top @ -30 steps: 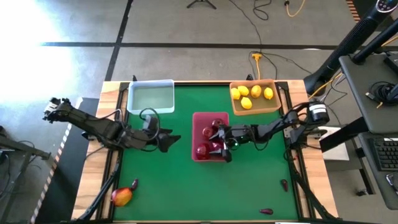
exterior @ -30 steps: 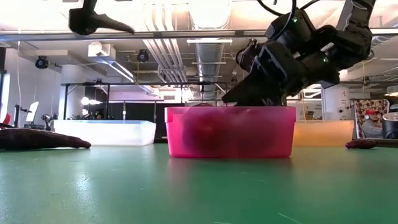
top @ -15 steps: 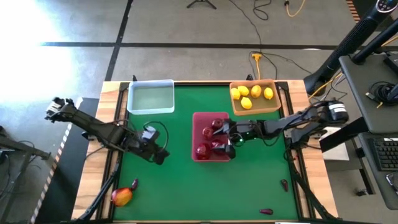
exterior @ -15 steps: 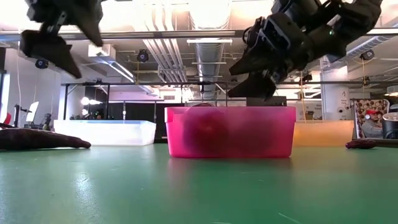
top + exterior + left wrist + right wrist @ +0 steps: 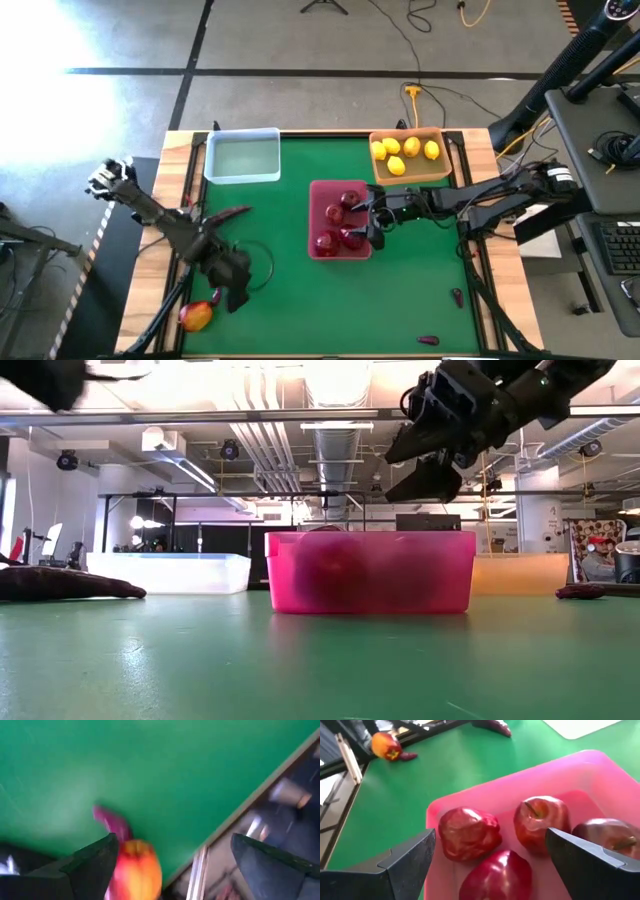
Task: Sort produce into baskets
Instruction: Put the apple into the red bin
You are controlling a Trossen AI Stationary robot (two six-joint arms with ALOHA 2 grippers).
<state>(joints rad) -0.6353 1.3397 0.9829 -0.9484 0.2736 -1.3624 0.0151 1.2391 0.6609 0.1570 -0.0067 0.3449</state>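
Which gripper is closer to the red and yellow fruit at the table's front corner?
Left. The left gripper hovers open just beside the red-yellow fruit, which shows between its fingers in the left wrist view. The right gripper is far across the table, open over the pink-red tray.

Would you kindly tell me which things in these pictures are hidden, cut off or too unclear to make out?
- Lemons in the tan tray: low view, hidden by its wall.
- Fruit count in the pink tray: low view, only dim shapes through the wall.
- Red-yellow fruit: left wrist view, blurred, cut off by the edge.
- Left gripper: high view, its dark body hides the fingers.
- Maroon piece: high view, too small to identify.
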